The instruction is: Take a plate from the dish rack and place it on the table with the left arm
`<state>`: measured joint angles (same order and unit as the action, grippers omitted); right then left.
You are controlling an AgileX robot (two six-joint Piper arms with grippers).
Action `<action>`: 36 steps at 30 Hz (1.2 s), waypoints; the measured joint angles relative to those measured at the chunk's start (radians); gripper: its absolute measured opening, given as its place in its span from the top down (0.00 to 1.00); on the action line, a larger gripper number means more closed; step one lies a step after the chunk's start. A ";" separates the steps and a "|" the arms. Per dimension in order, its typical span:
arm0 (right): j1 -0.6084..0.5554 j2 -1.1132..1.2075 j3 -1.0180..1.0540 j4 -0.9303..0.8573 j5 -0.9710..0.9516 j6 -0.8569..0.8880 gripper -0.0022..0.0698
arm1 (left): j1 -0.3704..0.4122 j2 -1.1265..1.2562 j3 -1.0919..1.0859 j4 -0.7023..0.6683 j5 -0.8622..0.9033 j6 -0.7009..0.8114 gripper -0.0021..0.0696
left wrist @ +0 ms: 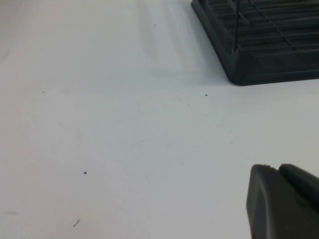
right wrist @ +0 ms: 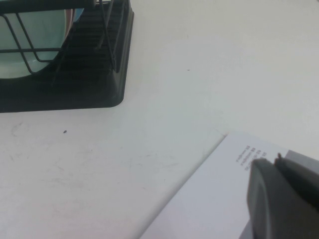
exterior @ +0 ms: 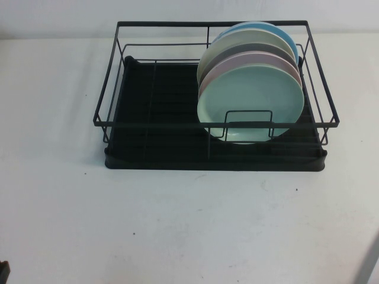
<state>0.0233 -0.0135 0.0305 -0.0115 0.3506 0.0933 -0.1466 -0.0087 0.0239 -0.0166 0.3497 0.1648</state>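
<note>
Mint-green plate (exterior: 251, 102) upright at the front of the stack in the right half of the dish rack (exterior: 148, 160), pink plate (exterior: 260, 59) and blue plate (exterior: 283, 34) behind it, well apart from both grippers. Left gripper (left wrist: 286, 199) low over bare table (left wrist: 124, 124) beside the rack's near-left corner; right gripper (right wrist: 284, 196) over a printed sheet (right wrist: 209, 199) off the rack's right corner. Holding nothing visible; can't tell finger opening on either.

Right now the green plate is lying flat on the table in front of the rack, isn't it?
No. The high view shows the green plate standing in the rack, frontmost in the stack. The left gripper and right gripper wait above the table.
</note>
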 joint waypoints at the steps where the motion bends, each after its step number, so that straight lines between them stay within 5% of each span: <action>1: 0.000 0.000 0.000 0.000 0.000 0.000 1.00 | 0.000 0.000 0.000 0.000 0.000 0.000 0.98; 26: 0.000 0.000 0.000 0.000 0.000 0.000 1.00 | 0.000 0.000 0.000 0.008 0.000 0.000 0.98; 36: 0.000 0.000 0.000 0.000 0.000 0.000 1.00 | 0.000 0.000 0.002 0.209 -0.061 -0.042 0.98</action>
<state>0.0233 -0.0135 0.0305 -0.0115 0.3506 0.0933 -0.1466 -0.0087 0.0263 0.1919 0.2884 0.1229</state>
